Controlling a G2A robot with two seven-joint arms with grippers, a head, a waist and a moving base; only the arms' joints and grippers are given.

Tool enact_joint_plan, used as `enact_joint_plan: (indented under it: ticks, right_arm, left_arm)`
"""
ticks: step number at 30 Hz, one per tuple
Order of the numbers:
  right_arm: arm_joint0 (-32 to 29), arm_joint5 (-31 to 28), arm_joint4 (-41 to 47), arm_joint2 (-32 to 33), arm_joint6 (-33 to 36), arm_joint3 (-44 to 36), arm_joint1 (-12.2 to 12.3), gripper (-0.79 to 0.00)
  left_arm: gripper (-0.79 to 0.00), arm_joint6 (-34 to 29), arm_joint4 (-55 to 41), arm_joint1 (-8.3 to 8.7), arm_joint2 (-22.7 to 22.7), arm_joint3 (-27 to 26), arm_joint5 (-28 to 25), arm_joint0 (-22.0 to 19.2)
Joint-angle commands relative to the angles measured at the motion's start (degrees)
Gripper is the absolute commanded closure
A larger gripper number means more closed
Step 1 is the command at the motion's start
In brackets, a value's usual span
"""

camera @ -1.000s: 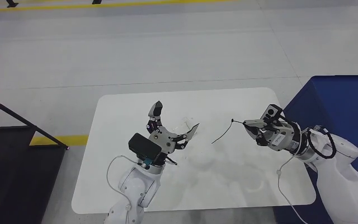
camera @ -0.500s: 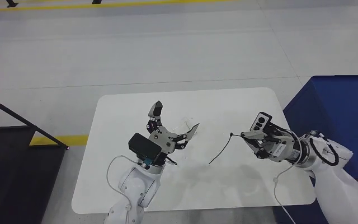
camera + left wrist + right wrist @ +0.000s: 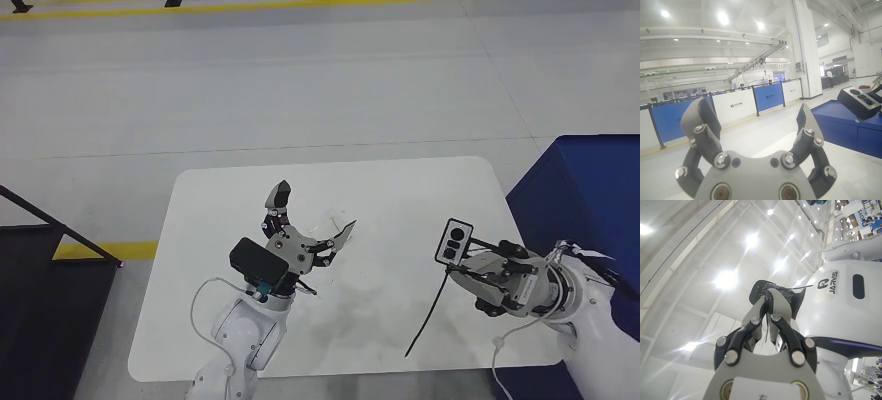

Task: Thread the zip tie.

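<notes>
A thin black zip tie (image 3: 430,310) is pinched at one end by my right gripper (image 3: 466,264), over the right side of the white table (image 3: 400,190). Its strap slants toward the table's near edge. In the right wrist view the right gripper (image 3: 768,293) is shut on the zip tie (image 3: 767,321), which runs down between the fingers, and the long part of the strap sticks out sideways past the tips. My left gripper (image 3: 312,212) stands open over the table's middle, holding nothing. The left wrist view shows this gripper (image 3: 753,111) with its fingers spread wide.
A blue cabinet (image 3: 590,190) stands against the table's right side, close to the right arm. A black frame (image 3: 40,280) sits on the floor to the left. In the left wrist view the right arm's wrist camera (image 3: 859,103) is seen off to one side.
The right arm drew back toward the table's near right corner and rolled its wrist. The zip tie swung from pointing left to slanting toward the near edge. The left arm stayed still.
</notes>
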Motion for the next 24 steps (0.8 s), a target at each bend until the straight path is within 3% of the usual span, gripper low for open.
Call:
enact_joint_plan:
  ticks: [1, 11, 17, 24]
  right_arm:
    - [0.10, 0.01, 0.39, 0.16, -0.01, 0.22, 0.19, 0.000]
    - [0.73, -0.62, 0.08, -0.11, 0.62, -0.18, 1.22, 0.000]
    - [0.51, -12.47, -12.69, 2.18, 12.47, -0.22, 1.56, 0.000]
    - [-1.08, -15.65, -14.20, 0.97, 15.65, -0.42, 2.98, 0.000]
  left_arm:
    - [-0.785, 0.00, 0.00, 0.00, 0.00, 0.00, 0.00, 0.00]
    - [-0.785, 0.00, 0.00, 0.00, 0.00, 0.00, 0.00, 0.00]
    - [-0.785, 0.00, 0.00, 0.00, 0.00, 0.00, 0.00, 0.00]
    - [-0.785, 0.00, 0.00, 0.00, 0.00, 0.00, 0.00, 0.00]
